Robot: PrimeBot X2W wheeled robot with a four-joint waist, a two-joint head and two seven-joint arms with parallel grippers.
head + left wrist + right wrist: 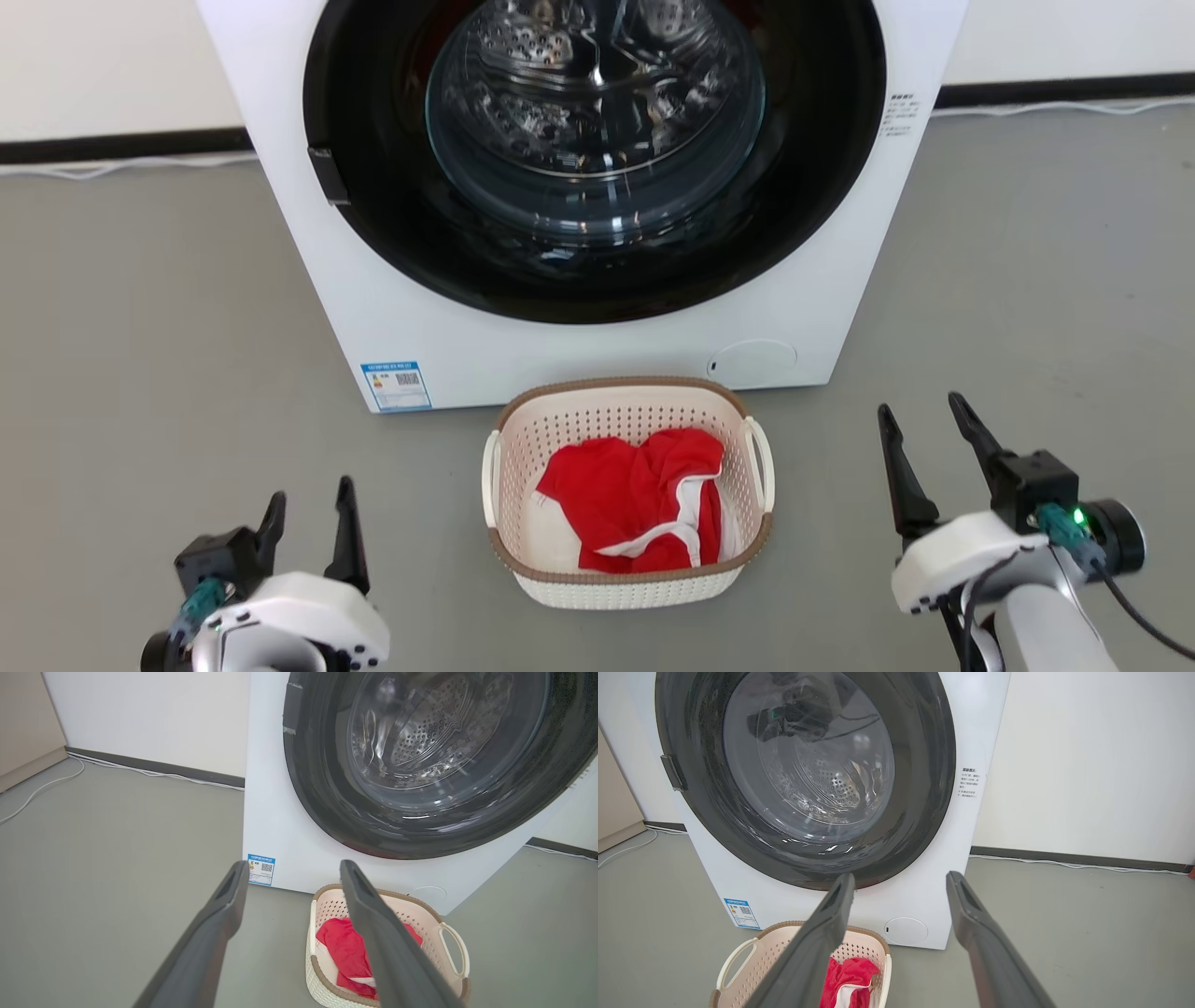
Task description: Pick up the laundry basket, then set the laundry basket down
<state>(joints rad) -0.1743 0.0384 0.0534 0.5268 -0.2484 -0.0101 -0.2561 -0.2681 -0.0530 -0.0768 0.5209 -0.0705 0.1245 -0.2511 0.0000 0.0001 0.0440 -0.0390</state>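
The laundry basket is small, cream-white and perforated, with a brown rim and white side handles. It stands on the grey floor just in front of the washing machine, with a red and white garment lying inside. My left gripper hovers open to the basket's left, apart from it. On the other side my right gripper is open too, well clear of the right handle. Nothing sits between either pair of fingers.
A white front-loading washing machine with a dark round door stands directly behind the basket. White cables run along the baseboard at the wall. Open grey floor lies left and right of the machine.
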